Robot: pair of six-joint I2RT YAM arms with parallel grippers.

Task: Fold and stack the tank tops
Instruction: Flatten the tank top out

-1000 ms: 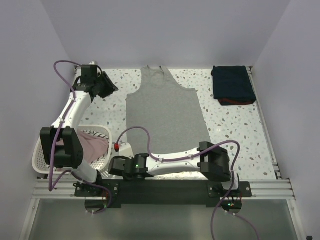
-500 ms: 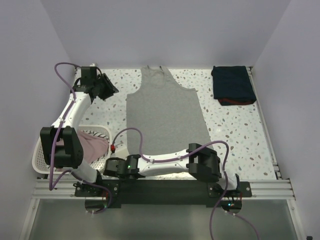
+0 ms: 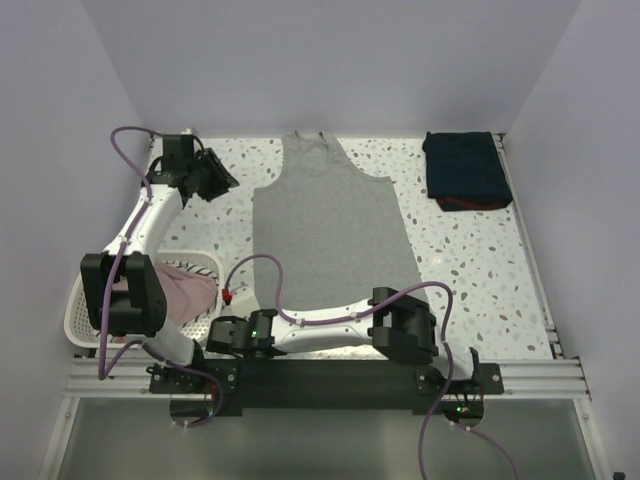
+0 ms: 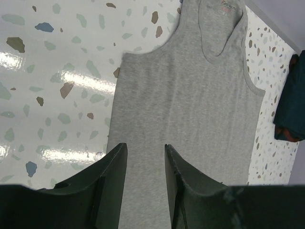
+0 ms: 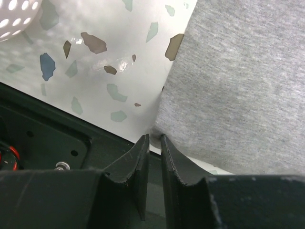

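A plain grey tank top lies flat in the middle of the table, neck at the far side; it also shows in the left wrist view. My right gripper is low at the table's near edge, its jaws slightly open at the near left hem corner of the grey top. My left gripper hovers open and empty beyond the top's far left side. A folded navy jersey lies at the back right. Pale pinkish tops lie in the basket.
A white slotted basket stands at the near left, close to my right gripper; its rim shows in the right wrist view. The black base rail runs just behind the right fingers. Walls close in the table on three sides.
My right arm has lowered its gripper a little at the grey top's hem corner. My left arm has hardly moved.
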